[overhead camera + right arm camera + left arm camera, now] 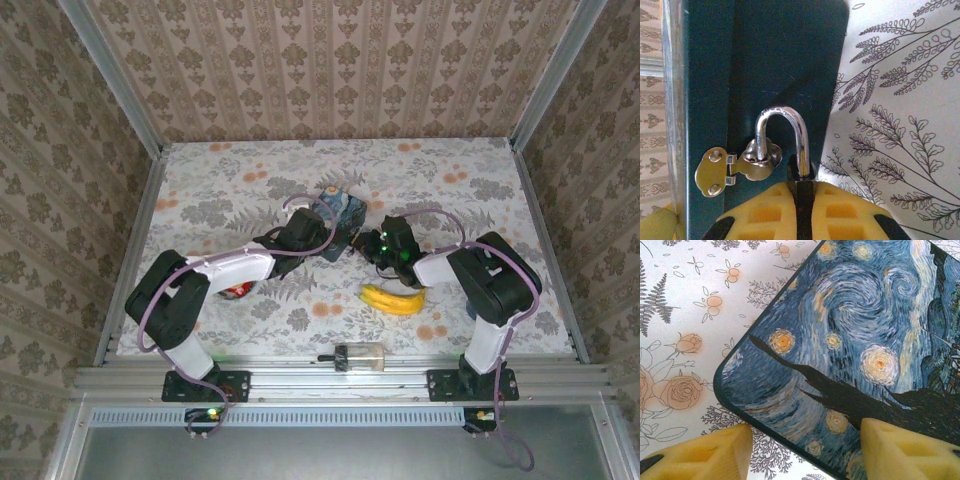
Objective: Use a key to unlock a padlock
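The padlock (802, 172) is tiny and dark. Its chrome shackle (784, 131) is looped through the silver hasp (735, 167) on the side of the blue painted tin box (765, 60). My right gripper (804, 189) is shut on the padlock's black body, which is pinched between the yellow fingers (850, 212). In the top view this gripper (383, 248) sits at the box's right side. My left gripper (807, 455) is open and straddles a corner of the box lid (850, 340), one finger (715, 455) over the table and the other over the lid. The key is out of view.
A banana (392, 298) lies just in front of the right gripper. A clear cylinder with a black cap (360, 356) rests on the front rail. A red object (237, 290) peeks out under the left arm. Patterned walls close in the flowered table (230, 190).
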Controlling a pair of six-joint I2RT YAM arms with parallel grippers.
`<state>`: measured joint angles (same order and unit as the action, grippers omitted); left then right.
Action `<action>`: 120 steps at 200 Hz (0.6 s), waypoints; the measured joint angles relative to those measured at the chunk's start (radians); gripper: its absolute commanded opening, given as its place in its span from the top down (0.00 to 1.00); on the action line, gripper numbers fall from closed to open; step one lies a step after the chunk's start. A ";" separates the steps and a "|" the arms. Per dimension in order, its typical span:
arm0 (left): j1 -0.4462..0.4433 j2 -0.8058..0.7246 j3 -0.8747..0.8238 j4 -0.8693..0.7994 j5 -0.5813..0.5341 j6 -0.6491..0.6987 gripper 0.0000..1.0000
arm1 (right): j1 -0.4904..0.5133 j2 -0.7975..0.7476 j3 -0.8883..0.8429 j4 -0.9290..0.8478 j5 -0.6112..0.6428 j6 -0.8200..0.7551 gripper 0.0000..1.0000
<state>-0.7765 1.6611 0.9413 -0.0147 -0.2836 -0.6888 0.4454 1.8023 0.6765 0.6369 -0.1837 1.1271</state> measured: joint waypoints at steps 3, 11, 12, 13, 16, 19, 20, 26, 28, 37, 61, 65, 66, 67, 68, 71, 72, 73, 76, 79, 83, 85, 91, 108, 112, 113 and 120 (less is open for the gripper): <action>0.000 0.000 -0.001 0.000 0.000 0.000 0.43 | -0.001 0.000 -0.001 0.002 0.000 0.000 1.00; -0.001 -0.001 -0.003 0.002 0.002 0.000 0.43 | -0.005 0.000 -0.005 0.010 -0.002 0.000 1.00; -0.001 -0.001 -0.003 0.003 0.003 0.000 0.43 | -0.005 0.000 -0.006 0.011 -0.002 0.000 1.00; -0.001 -0.001 -0.003 0.003 0.003 0.000 0.43 | -0.005 0.000 -0.006 0.012 -0.002 0.000 1.00; -0.001 -0.002 -0.004 0.005 0.004 0.000 0.43 | -0.007 0.000 -0.008 0.013 -0.003 0.000 1.00; -0.002 -0.002 -0.005 0.006 0.006 0.000 0.44 | -0.008 0.000 -0.010 0.015 -0.003 0.000 1.00; -0.002 -0.002 -0.005 0.006 0.006 0.000 0.44 | -0.008 0.000 -0.010 0.016 -0.003 0.000 1.00; -0.002 -0.003 -0.005 0.007 0.009 0.000 0.45 | -0.010 -0.001 -0.013 0.019 -0.004 -0.001 1.00; -0.002 -0.003 -0.005 0.007 0.010 0.000 0.45 | -0.010 -0.001 -0.013 0.019 -0.004 0.000 1.00; -0.002 -0.003 -0.006 0.008 0.013 -0.001 0.45 | -0.011 -0.005 -0.017 0.019 -0.003 -0.001 1.00; -0.002 -0.004 -0.006 0.011 0.024 -0.001 0.45 | -0.016 -0.021 -0.034 0.019 -0.003 -0.001 1.00; -0.002 -0.004 -0.006 0.012 0.026 -0.001 0.45 | -0.017 -0.021 -0.036 0.021 -0.003 0.000 1.00; -0.002 -0.004 -0.006 0.013 0.026 -0.001 0.45 | -0.018 -0.021 -0.036 0.022 -0.003 0.000 1.00; -0.002 -0.004 -0.006 0.013 0.026 -0.001 0.45 | -0.018 -0.021 -0.037 0.023 -0.003 0.000 1.00; -0.002 -0.004 -0.007 0.013 0.027 -0.001 0.45 | -0.018 -0.021 -0.037 0.023 -0.003 0.000 1.00; -0.002 -0.004 -0.007 0.013 0.027 -0.001 0.45 | -0.018 -0.021 -0.038 0.027 -0.003 0.001 1.00; -0.002 -0.004 -0.007 0.013 0.028 -0.001 0.45 | -0.018 -0.021 -0.039 0.027 -0.003 0.001 1.00; -0.002 -0.004 -0.007 0.013 0.028 -0.001 0.45 | -0.018 -0.021 -0.039 0.028 -0.003 0.001 1.00; -0.002 -0.004 -0.008 0.014 0.029 -0.001 0.45 | -0.018 -0.021 -0.039 0.031 -0.003 0.003 1.00; -0.002 -0.004 -0.008 0.016 0.030 -0.001 0.45 | -0.018 -0.021 -0.040 0.034 -0.003 0.005 1.00; -0.002 -0.004 -0.008 0.016 0.030 -0.001 0.45 | -0.018 -0.021 -0.042 0.039 -0.003 0.007 1.00; -0.002 -0.004 -0.008 0.016 0.031 -0.001 0.45 | -0.018 -0.021 -0.043 0.042 -0.003 0.009 1.00; -0.002 -0.004 -0.008 0.017 0.031 0.000 0.45 | -0.018 -0.020 -0.045 0.049 -0.003 0.015 1.00; -0.002 -0.004 -0.008 0.018 0.034 -0.001 0.45 | -0.019 -0.003 -0.048 0.086 0.001 0.042 1.00; -0.002 -0.003 -0.008 0.019 0.034 -0.001 0.45 | -0.020 0.005 -0.048 0.100 0.001 0.051 1.00; -0.002 -0.003 -0.008 0.019 0.034 -0.001 0.45 | -0.020 0.006 -0.048 0.102 0.001 0.052 1.00; -0.002 -0.003 -0.008 0.020 0.035 -0.001 0.46 | -0.020 0.020 -0.048 0.124 0.002 0.061 1.00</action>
<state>-0.7784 1.6577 0.9333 0.0051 -0.2489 -0.6895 0.4252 1.8221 0.6289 0.7609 -0.1818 1.1885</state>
